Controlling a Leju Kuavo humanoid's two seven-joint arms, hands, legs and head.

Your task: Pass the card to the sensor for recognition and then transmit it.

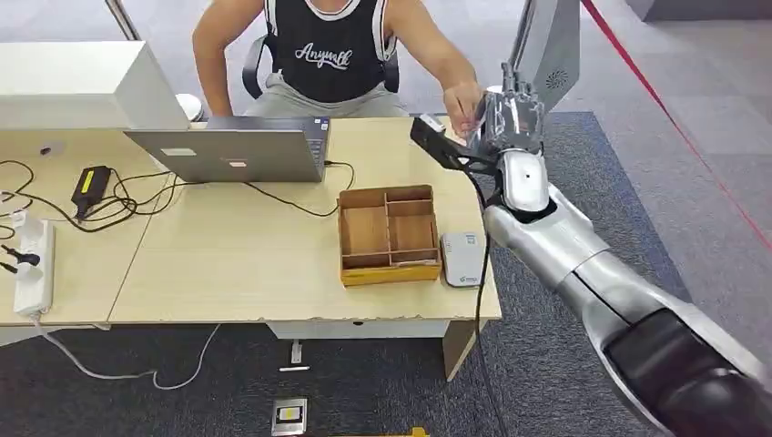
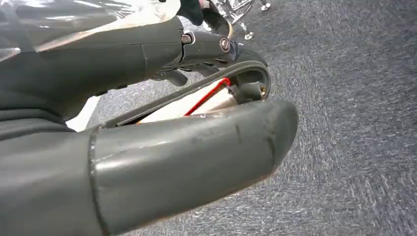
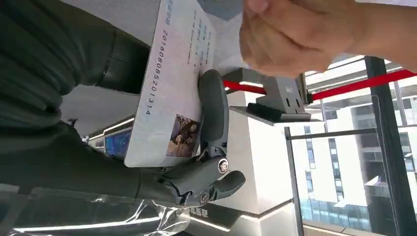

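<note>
The card (image 3: 169,83) is being held in the right hand (image 1: 510,118), pinned between a dark finger (image 3: 212,105) lying across its face and the thumb side behind it, as is shown in the right wrist view. The hand is being held up past the far right corner of the table (image 1: 228,264), and a person's hand (image 3: 295,34) is being held just beyond the fingertips, at the free end of the card; whether the card is still being touched by it cannot be told, since that edge is cut off in the close view. The sensor (image 1: 462,259) is lying well back from the hand, down on the table just beside the wooden tray (image 1: 387,235), so the scan is judged to be still to come and the card to have just been given by the person.

The main risk is being judged as a poor grip on the card just received. If the card is not being firmly pinched by the fingers, it is likely to slip and drop on the way to the sensor.

The left hand (image 2: 187,147) is hanging over the carpet with its fingers curled in and nothing being held.
</note>
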